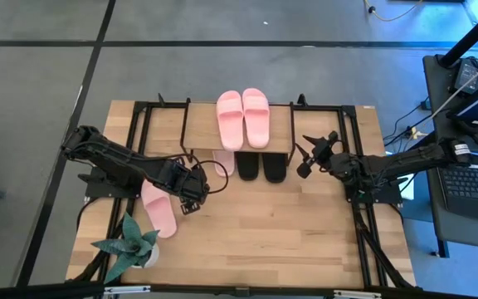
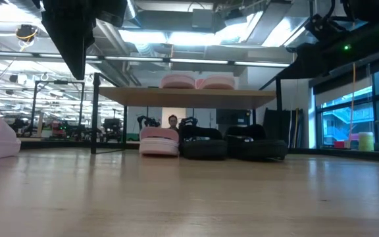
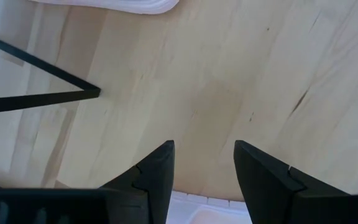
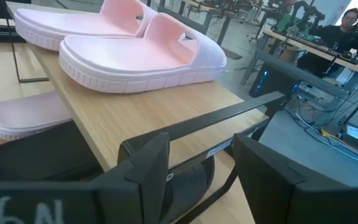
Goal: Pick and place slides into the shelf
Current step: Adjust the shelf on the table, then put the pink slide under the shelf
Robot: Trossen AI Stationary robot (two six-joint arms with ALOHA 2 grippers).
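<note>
A light pink pair of slides [image 1: 242,118] lies on the shelf's wooden top board [image 1: 197,124]. Under the board, one pink slide [image 1: 223,162] and a black pair [image 1: 261,167] rest on the table; they also show in the low view [image 2: 160,141] [image 2: 232,146]. A single pink slide [image 1: 158,208] lies sole down on the table at the left. My left gripper [image 1: 193,193] is open, above the table just right of that slide's far end; a pale edge of it shows between the fingers [image 3: 197,213]. My right gripper [image 4: 201,140] is open and empty at the shelf's right end [image 1: 305,158].
A potted plant [image 1: 131,245] stands at the table's near left corner. Black frame rails [image 1: 359,208] run along the table's left and right sides. Bare wood [image 1: 264,224] lies between the arms, in front of the shelf. A person [image 4: 347,25] sits at a desk beyond the table.
</note>
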